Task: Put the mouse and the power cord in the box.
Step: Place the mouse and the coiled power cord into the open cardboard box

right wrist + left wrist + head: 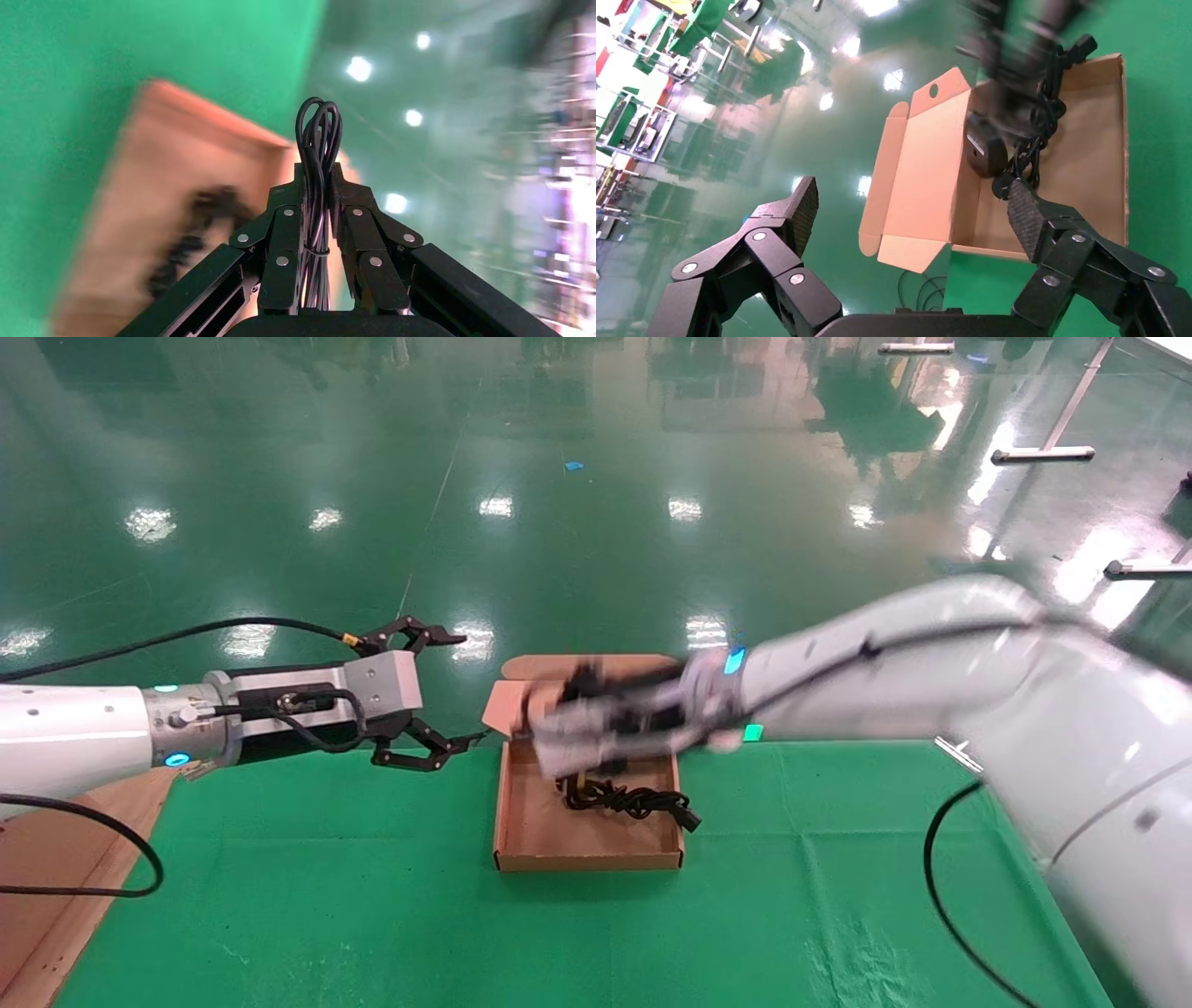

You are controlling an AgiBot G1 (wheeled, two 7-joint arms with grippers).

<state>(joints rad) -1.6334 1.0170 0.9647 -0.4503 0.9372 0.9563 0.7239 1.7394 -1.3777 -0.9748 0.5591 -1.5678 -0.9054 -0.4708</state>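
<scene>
Cardboard forms the box (531, 826), which sits open on the green mat (372, 896) at the middle of the head view, its hinged lid (926, 168) folded back toward the far side, away from the robot. We see the lid's side tabs and the small oval hole in the left wrist view.

We find the right gripper (318, 186) above the far part of the box, reaching in from the right. Its jaws are clamped narrowly on the mouse's cable (318, 140): the right wrist view shows a looped bight of the black cable pinched between the fingers (281, 232), with the loop standing out past the fingertips. The power cord lies separately on the box floor, and one chunky plug (687, 820) lies over the box's right wall.

We see the mouse (985, 146) in the left wrist view, inside the box against the wall at the lid hinge, just beside the power cord.

The left gripper (445, 691) hovers off the left side of the box, near the lid. Its jaws stand wide and hold nothing.

A brown carton surface (56, 887) shows at the near left edge of the head view.
</scene>
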